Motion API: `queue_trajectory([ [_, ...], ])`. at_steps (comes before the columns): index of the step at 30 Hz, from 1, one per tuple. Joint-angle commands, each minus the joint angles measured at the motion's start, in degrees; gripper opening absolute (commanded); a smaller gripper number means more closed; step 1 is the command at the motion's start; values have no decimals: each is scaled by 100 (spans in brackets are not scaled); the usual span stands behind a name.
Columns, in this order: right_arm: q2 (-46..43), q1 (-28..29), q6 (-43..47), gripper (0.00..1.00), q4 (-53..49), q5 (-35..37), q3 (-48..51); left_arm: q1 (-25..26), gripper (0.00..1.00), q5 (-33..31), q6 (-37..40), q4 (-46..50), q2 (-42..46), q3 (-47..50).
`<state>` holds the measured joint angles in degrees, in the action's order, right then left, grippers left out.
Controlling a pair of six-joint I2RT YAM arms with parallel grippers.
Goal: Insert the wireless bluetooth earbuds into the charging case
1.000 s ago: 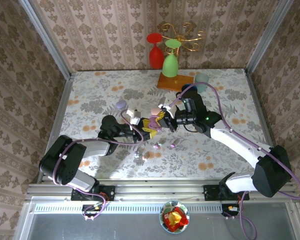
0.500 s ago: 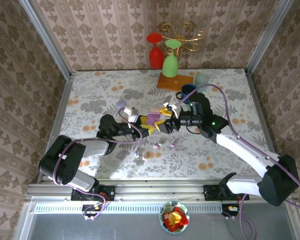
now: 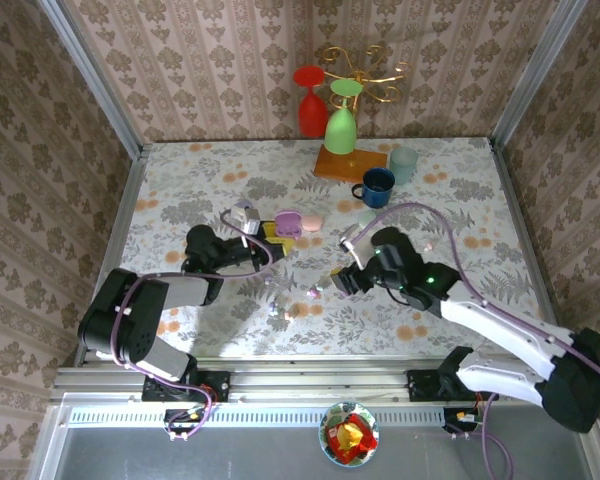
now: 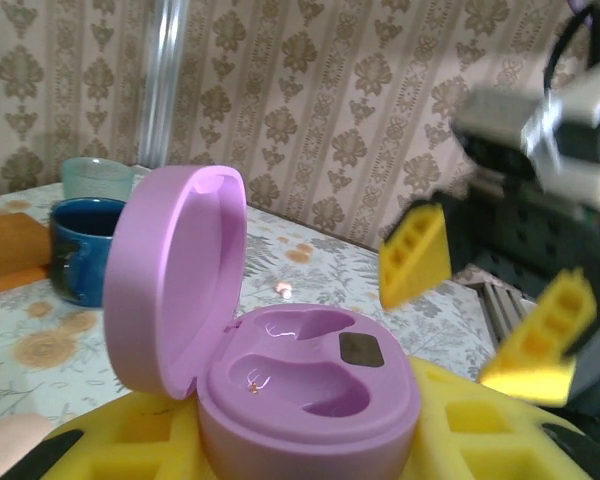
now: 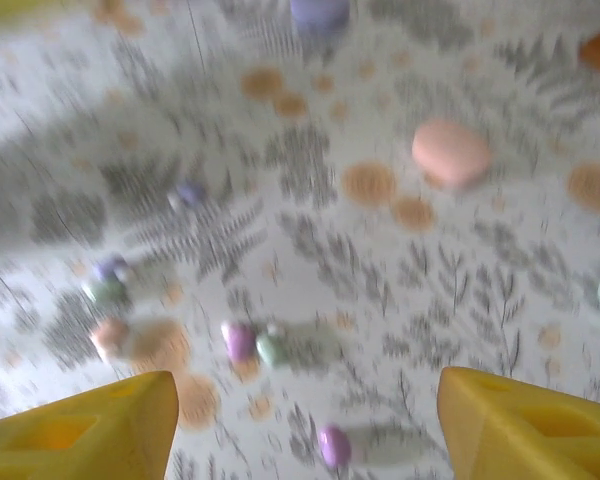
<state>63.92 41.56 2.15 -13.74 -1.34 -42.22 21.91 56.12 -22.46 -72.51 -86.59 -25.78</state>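
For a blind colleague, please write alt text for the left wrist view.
An open purple case, both wells empty, sits gripped in the left gripper. Behind it are a blue mug and, blurred, the open right gripper.

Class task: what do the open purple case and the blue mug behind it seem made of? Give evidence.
The open purple case: likely moulded plastic, smooth satin finish, soft highlights on its rounded lid. The blue mug: possibly glazed ceramic or enamel; dark, faintly shiny wall, too blurred to decide.
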Motion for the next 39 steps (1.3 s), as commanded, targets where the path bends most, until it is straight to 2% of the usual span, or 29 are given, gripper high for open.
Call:
queue_trajectory([
  [1, 711, 483, 47, 69, -970, 1574, -405, -295, 32, 42, 172, -181, 68, 150],
  [5, 1836, 889, 164, 65, -1483, 2409, -890, -710, 32, -20, 233, -176, 261, 272],
  [7, 2366, 938, 171, 63, -1611, 2607, -1057, -849, 32, -22, 271, -174, 319, 314],
  [11, 3026, 1000, 84, 51, -1673, 2776, -1426, -921, 32, 70, 308, -168, 353, 289],
  [22, 3718, 1037, 275, 44, -2062, 2858, -1821, -917, 31, 221, 269, -167, 327, 249],
  [30, 3974, 1030, 276, 46, -2264, 2835, -1919, -917, 31, 218, 290, -167, 340, 267],
  [33, 4006, 1021, 225, 41, -2338, 2821, -1938, -918, 31, 216, 286, -167, 351, 265],
  [39, 4049, 1022, 134, 24, -2436, 2803, -1983, -924, 31, 220, 306, -168, 354, 284],
])
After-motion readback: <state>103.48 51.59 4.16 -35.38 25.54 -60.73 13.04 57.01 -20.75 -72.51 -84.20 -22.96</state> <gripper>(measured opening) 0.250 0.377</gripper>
